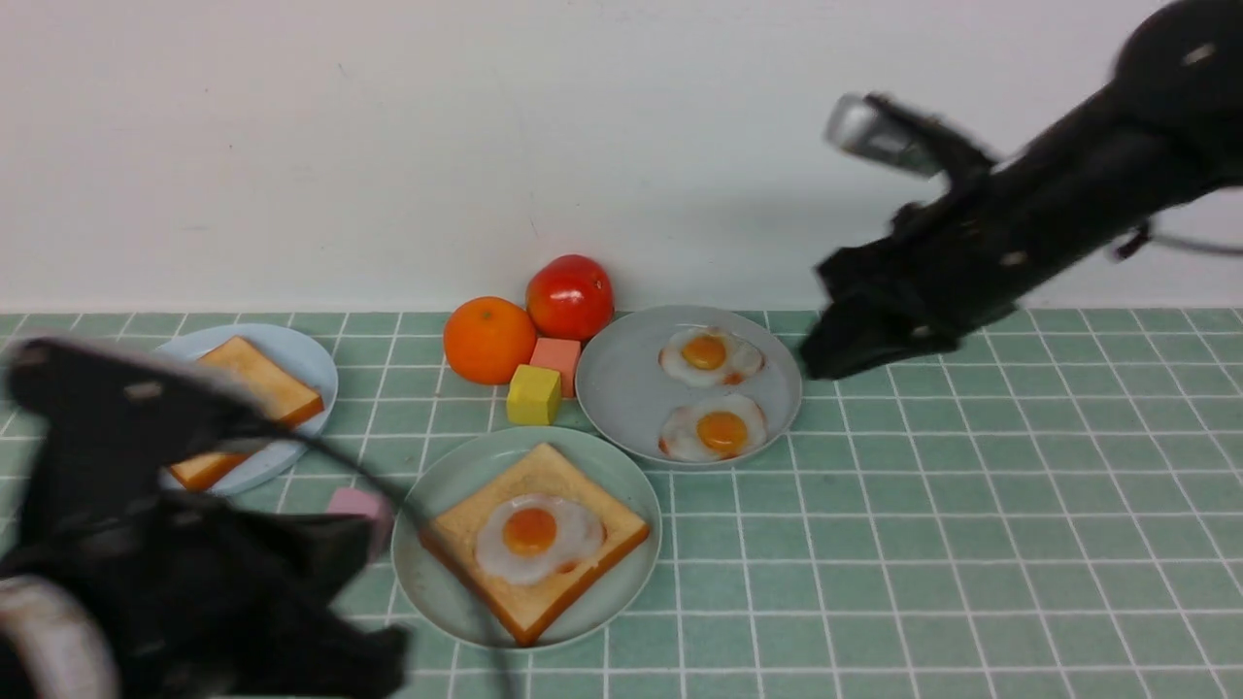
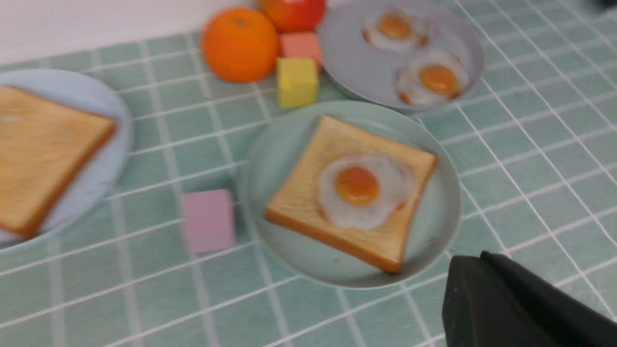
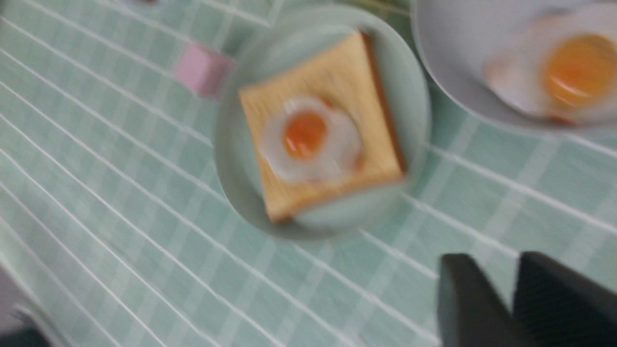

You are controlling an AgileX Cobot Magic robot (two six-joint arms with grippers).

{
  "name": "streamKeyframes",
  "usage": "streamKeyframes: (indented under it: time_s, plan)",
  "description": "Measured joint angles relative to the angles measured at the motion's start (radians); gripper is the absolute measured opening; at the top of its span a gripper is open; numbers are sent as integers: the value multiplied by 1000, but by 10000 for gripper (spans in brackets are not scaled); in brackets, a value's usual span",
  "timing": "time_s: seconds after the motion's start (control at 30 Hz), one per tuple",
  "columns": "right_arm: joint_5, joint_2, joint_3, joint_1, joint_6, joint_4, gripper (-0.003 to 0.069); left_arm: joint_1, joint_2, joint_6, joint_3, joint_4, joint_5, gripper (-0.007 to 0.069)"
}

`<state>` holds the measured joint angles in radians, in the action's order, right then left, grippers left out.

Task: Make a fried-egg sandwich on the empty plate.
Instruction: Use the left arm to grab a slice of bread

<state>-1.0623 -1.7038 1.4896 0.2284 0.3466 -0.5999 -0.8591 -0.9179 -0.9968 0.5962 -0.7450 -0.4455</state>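
The mint-green plate (image 1: 427, 582) sits near the front edge of the tiled table (image 1: 971, 534), about midway along it. On it lies 1 toast slice (image 1: 563, 597), turned corner-forward, with 1 fried egg (image 1: 537, 537) resting on top, uncovered. The light blue plate (image 1: 301, 354) near the left edge carries more toast (image 1: 262, 379), partly hidden by the left arm. Toward the back edge, the grey plate (image 1: 621, 388) holds 2 eggs (image 1: 709, 354) (image 1: 717, 430), its rim just beside the mint-green one. An orange (image 1: 488, 340), a tomato (image 1: 570, 296), a salmon cube (image 1: 558, 357) and a yellow cube (image 1: 533, 395) cluster left of it; a pink cube (image 1: 359, 505) lies between the 2 toast plates.

The left gripper (image 2: 475, 262) hangs near the front-left corner, fingers pressed together and empty. The right gripper (image 3: 516, 262) hangs by the grey plate's right rim, fingers slightly parted, pinching nothing.
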Motion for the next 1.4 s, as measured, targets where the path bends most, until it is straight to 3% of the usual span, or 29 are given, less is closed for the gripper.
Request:
streamKeyframes:
  time_s: [0.03,0.1,0.17,0.27,0.3,0.33,0.47,0.63,0.73,0.97,1.07,1.23,1.4]
  plan:
    - [-8,92,-33,2,-49,82,26,9,-88,11,40,8,28,-13]
    - [-8,168,-71,2,-89,146,-7,32,-149,36,80,26,48,-13]
    - [-8,251,-119,2,-129,206,-10,88,-221,110,133,79,77,-13]
    - [-9,350,-184,2,-154,234,-2,217,-305,323,205,242,100,-13]
    - [-10,356,-191,2,-155,234,-1,225,-305,323,210,256,100,-13]
    - [-10,399,-221,2,-162,229,2,294,-341,497,242,380,92,-13]
    - [-13,467,-285,2,-158,216,3,467,-418,921,312,641,18,-13]
    - [-6,555,-351,2,-104,169,5,662,-531,1261,361,877,-53,-13]
    - [-3,630,-368,2,-67,134,5,763,-607,1411,382,943,-42,-13]
    - [-1,729,-375,2,-39,109,9,856,-732,1501,397,923,131,11]
    - [-1,736,-376,2,-39,109,11,882,-777,1505,400,914,212,84]
    - [-2,735,-399,2,-39,93,13,908,-845,1508,401,882,277,268]
    - [-6,735,-429,2,-39,72,13,909,-909,1512,401,839,328,375]
